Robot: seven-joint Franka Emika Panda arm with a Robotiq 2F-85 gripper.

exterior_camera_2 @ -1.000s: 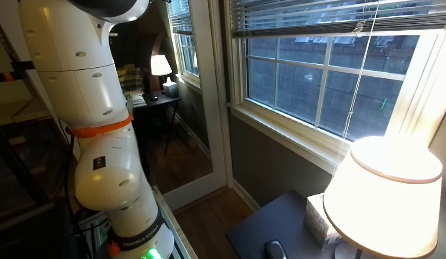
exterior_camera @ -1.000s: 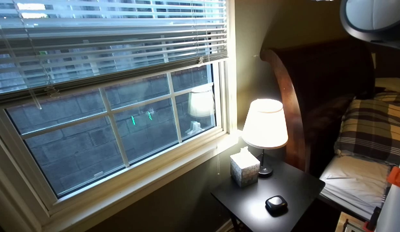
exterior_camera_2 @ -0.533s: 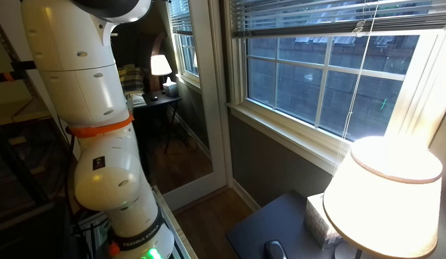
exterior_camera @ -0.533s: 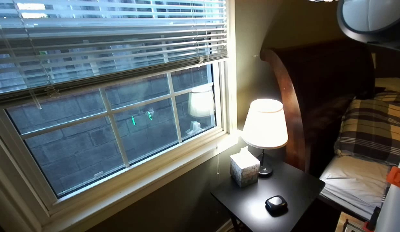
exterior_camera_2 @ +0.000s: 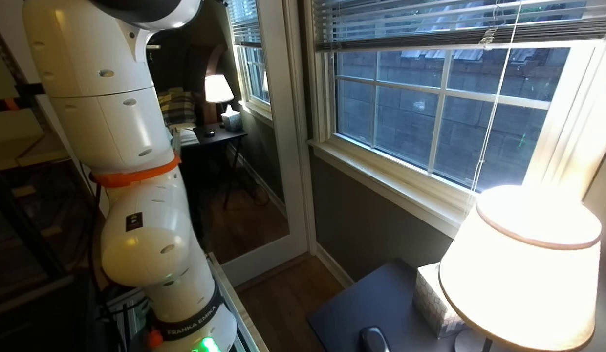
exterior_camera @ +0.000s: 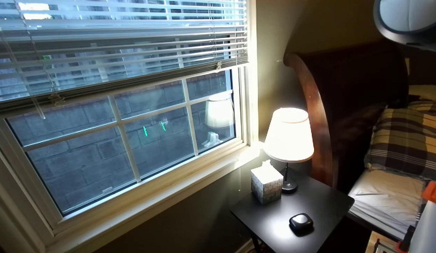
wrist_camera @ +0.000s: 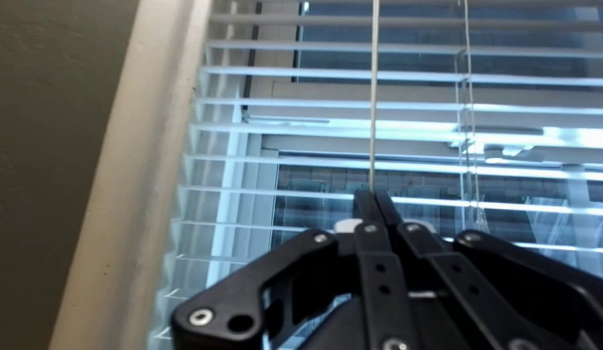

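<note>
Cord (wrist_camera: 373,97) runs near-vertical — upward from the pinched jaws.

The white arm (exterior_camera_2: 122,122) rises from its base (exterior_camera_2: 205,320) and bends near the top; the pincer (wrist_camera: 373,194) has its black fingertips (wrist_camera: 365,206) pinched together.

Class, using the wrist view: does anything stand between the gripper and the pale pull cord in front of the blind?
Nothing visible does. In the wrist view, the pull cord runs straight down to the gripper, whose closed jaws appear to pinch it. The blind slats lie behind the cord, not between.
</note>
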